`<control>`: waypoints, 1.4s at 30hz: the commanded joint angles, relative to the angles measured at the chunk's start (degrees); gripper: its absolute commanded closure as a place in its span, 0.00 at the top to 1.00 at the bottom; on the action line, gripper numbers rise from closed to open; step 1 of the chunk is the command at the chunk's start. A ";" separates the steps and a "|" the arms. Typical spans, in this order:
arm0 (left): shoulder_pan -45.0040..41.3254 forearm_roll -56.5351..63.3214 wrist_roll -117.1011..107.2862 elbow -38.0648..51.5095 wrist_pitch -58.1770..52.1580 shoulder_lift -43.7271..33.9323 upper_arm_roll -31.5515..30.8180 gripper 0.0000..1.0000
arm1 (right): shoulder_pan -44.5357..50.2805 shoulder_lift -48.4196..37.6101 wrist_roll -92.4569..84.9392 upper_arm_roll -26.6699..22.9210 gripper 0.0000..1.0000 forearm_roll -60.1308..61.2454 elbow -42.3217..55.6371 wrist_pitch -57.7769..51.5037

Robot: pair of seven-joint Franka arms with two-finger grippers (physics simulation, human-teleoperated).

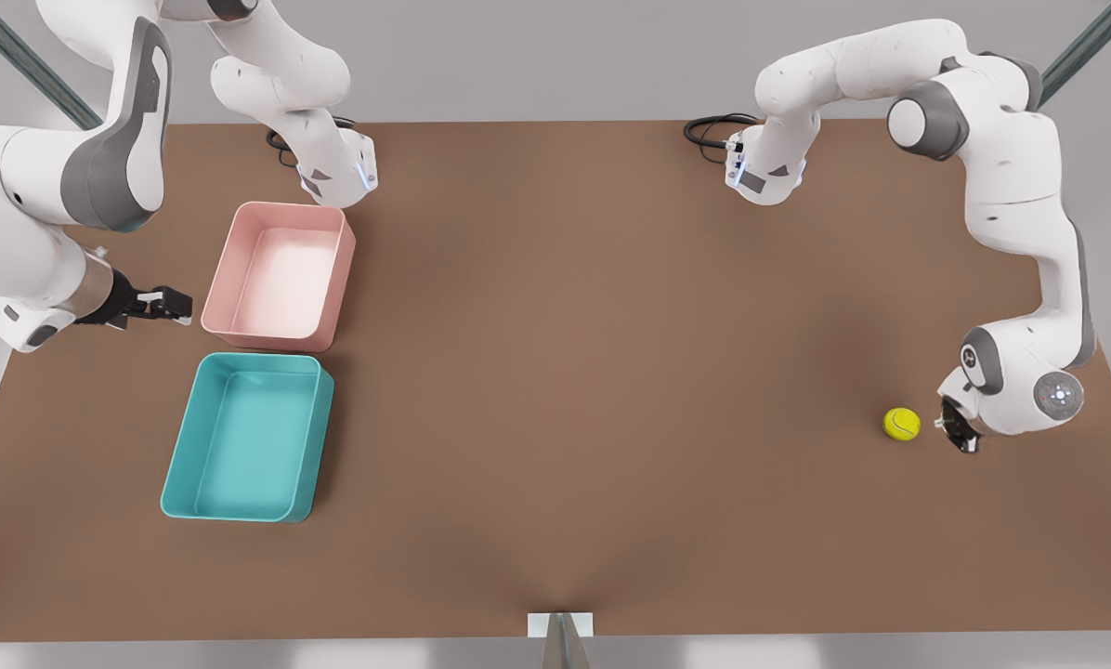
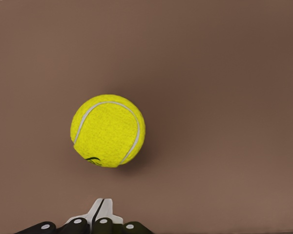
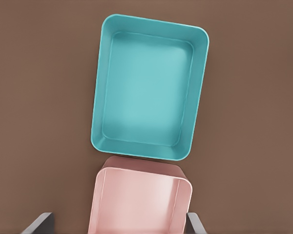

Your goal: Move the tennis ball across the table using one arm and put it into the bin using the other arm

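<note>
Brown and flat, the large rectangular table [image 1: 555,372] fills most of the front view, with a pale grey wall behind it. On the front view's left stand two low plastic trays with rounded corners: the pink tray [image 1: 281,276] farther back and the teal rectangular bin [image 1: 247,437] nearer to the camera, just beside each other. The small yellow-green tennis ball [image 1: 901,424] lies on the table far on the front view's right, well apart from the bin. Just beside the ball, on its right side in this view, the left gripper [image 1: 957,429] points down to the table at the end of a white jointed arm with grey joint covers; it is near the ball but not touching it. The right gripper [image 1: 167,304] hangs on the front view's left, beside the pink tray, and its black fingers stand a little apart, holding nothing. From the left wrist view, the tennis ball [image 2: 108,130] rests on the brown table [image 2: 224,97] with its thin white seam visible, and the left gripper [image 2: 98,214] has its two fingertips pressed together, apart from the ball. From the right wrist view, the teal bin [image 3: 149,86] lies on the table [image 3: 39,97] with the pink tray [image 3: 141,204] touching its short wall, and two grey fingers [image 3: 39,223] appear wide apart on both sides of the pink tray.
</note>
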 commanded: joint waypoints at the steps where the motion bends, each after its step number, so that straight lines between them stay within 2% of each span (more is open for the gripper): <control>1: 0.68 0.52 23.15 -1.00 2.73 0.08 -0.10 0.21 | 0.09 0.12 -0.60 -0.01 1.00 -0.05 0.11 -0.03; 8: 0.25 0.44 -1.29 -3.19 3.08 0.35 -0.01 0.21 | 0.36 0.21 -0.60 0.26 1.00 -0.22 0.29 -0.12; 15: 0.33 0.26 -4.20 -3.46 3.17 0.17 0.08 0.21 | 0.36 0.39 -0.60 0.26 1.00 -0.31 0.47 -0.12; 20: -3.62 0.08 -11.57 -3.55 2.82 0.08 -0.01 0.21 | 0.71 0.39 -0.25 0.26 1.00 -0.31 0.64 -0.12; 21: -5.55 0.08 -22.36 -5.48 2.73 -1.32 -2.20 0.21 | 0.97 0.39 -0.16 0.26 1.00 -0.31 0.64 -0.12; 23: -6.70 -0.70 -66.21 -5.75 -8.43 -5.10 -15.73 0.21 | 0.97 0.39 -0.16 0.26 1.00 -0.31 0.64 -0.12; 24: -6.79 -10.09 -78.11 -5.40 -10.37 -5.37 -17.06 0.21 | 1.06 0.39 -0.07 0.26 1.00 -0.31 0.64 -0.12; 25: -6.88 -15.56 -78.91 -5.57 -10.46 -5.45 -17.06 0.21 | 1.15 1.79 -0.16 0.26 1.00 -0.22 1.69 -0.12; 26: -6.87 -15.21 -78.55 -5.48 -10.54 -5.37 -16.97 0.21 | 1.15 2.06 -0.16 0.26 1.00 -0.22 1.87 -0.12; 29: -9.25 -2.38 -80.57 -4.69 -13.97 -7.38 -16.10 0.22 | 1.15 2.06 0.01 0.26 1.00 0.13 1.87 -0.29; 30: -12.85 -2.29 -82.60 -5.31 -19.93 -12.83 -10.40 1.00 | 1.15 2.06 0.01 0.26 1.00 0.31 1.87 -0.29; 31: -15.92 -7.97 -86.79 -4.87 -22.58 -17.75 -3.18 1.00 | 1.15 2.06 0.01 0.26 1.00 0.31 1.87 -0.47; 32: -18.13 -21.53 -102.20 -1.72 -31.79 -19.87 2.10 1.00 | 1.15 2.06 0.01 0.26 1.00 0.31 1.78 -0.47; 34: -17.78 -19.07 -101.32 7.08 -45.87 -19.87 0.96 1.00 | 1.24 2.14 0.10 0.26 1.00 0.31 1.78 -0.47; 35: -17.42 -18.99 -101.23 9.80 -47.71 -19.87 0.96 1.00 | 1.24 2.14 0.10 0.26 1.00 0.31 1.78 -0.47; 39: -16.46 -18.99 -101.32 11.04 -54.75 -20.22 0.61 1.00 | 1.24 2.32 0.01 0.26 1.00 0.22 1.78 -0.47; 42: -16.28 -19.08 -99.56 11.83 -57.74 -21.63 -0.01 1.00 | 2.47 8.12 -0.69 0.35 1.00 0.31 6.88 0.06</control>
